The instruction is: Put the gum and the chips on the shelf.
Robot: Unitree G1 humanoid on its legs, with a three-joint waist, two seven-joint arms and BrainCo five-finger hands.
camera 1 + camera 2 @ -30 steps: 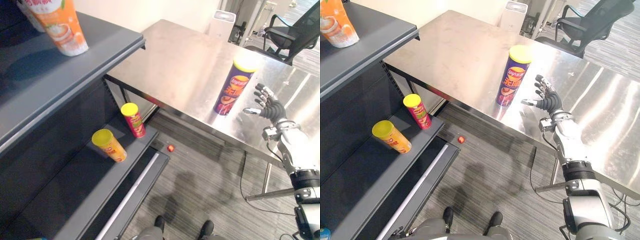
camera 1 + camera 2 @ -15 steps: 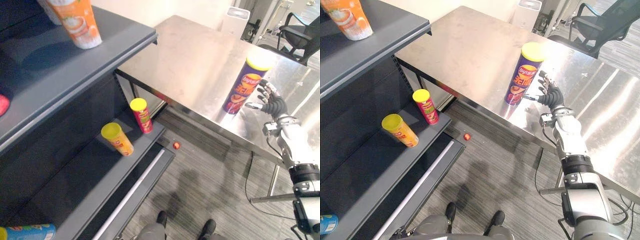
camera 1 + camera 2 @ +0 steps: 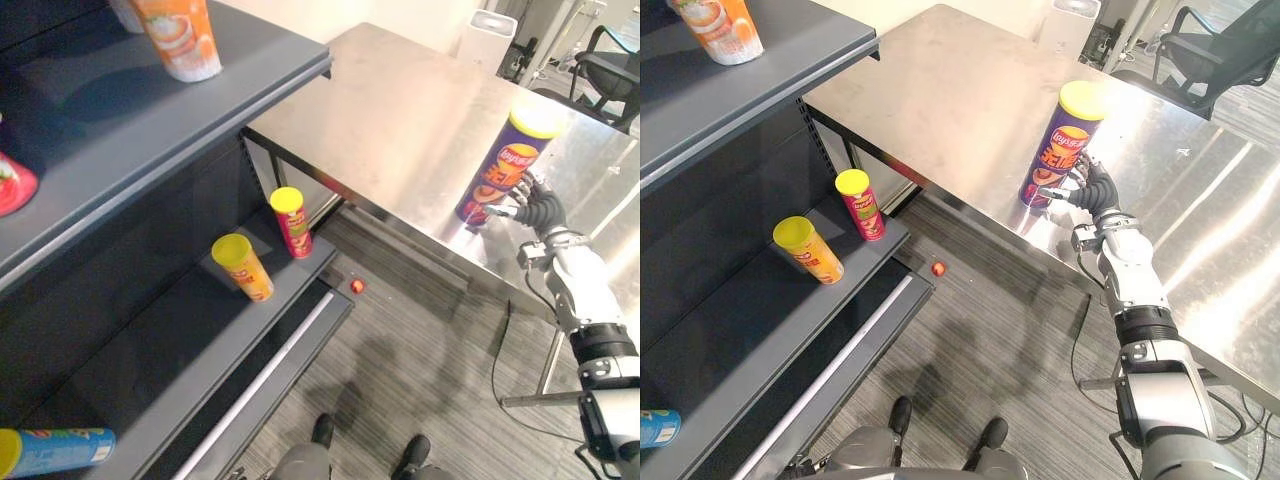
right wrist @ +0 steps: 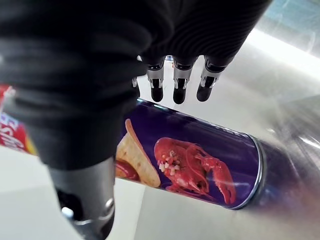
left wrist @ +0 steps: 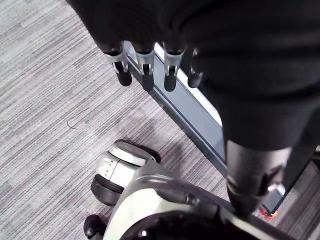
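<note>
A tall purple chips can (image 3: 505, 168) with a yellow lid stands upright on the steel table (image 3: 390, 130), near its front edge. My right hand (image 3: 537, 207) is open just to the right of the can's lower half, its fingertips at or very near the can wall. In the right wrist view the straight fingers (image 4: 178, 80) reach over the purple can (image 4: 200, 167), with the thumb (image 4: 87, 200) apart on the other side. The dark grey shelf (image 3: 180, 130) stands at the left. My left hand (image 5: 145, 70) hangs open over the floor.
On the lower shelf board stand a tilted orange can (image 3: 243, 268) and a red can (image 3: 292, 222), both yellow-lidded. A blue can (image 3: 55, 452) lies lower down. An orange cup (image 3: 180, 35) sits on the top board. A small red thing (image 3: 357, 286) lies on the floor. A white bin (image 3: 493, 35) and an office chair (image 3: 1200, 50) are behind the table.
The camera has shifted. My right hand has moved left from a gap beside the chips can to right against its lower half.
</note>
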